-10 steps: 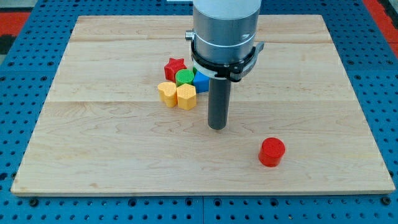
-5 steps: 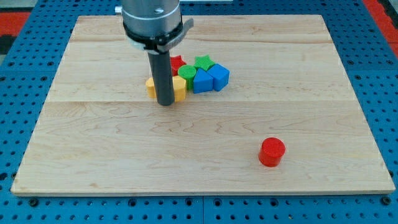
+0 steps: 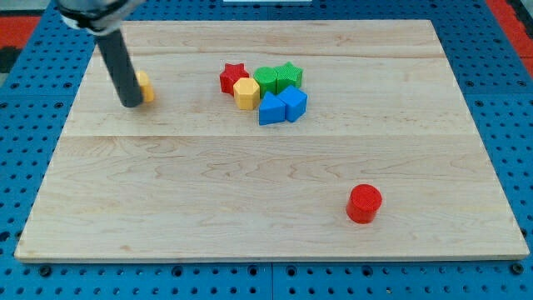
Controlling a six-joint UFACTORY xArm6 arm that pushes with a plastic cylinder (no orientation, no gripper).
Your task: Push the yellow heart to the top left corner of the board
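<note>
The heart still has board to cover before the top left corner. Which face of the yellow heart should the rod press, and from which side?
Press the yellow heart's lower-right face, approaching from the view's bottom right. My tip now sits at its left, hiding that part, so it should probably circle round below first.

No text, label or number can be read anywhere (blocks and board included).

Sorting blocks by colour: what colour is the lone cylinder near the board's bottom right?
Red cylinder, clear in the camera view.

Lighting bright and even across the wooden board (image 3: 266,192); short soft shadows lie close under its blocks. No glare. Focus sharp except for the motion-blurred gripper and rod.
</note>
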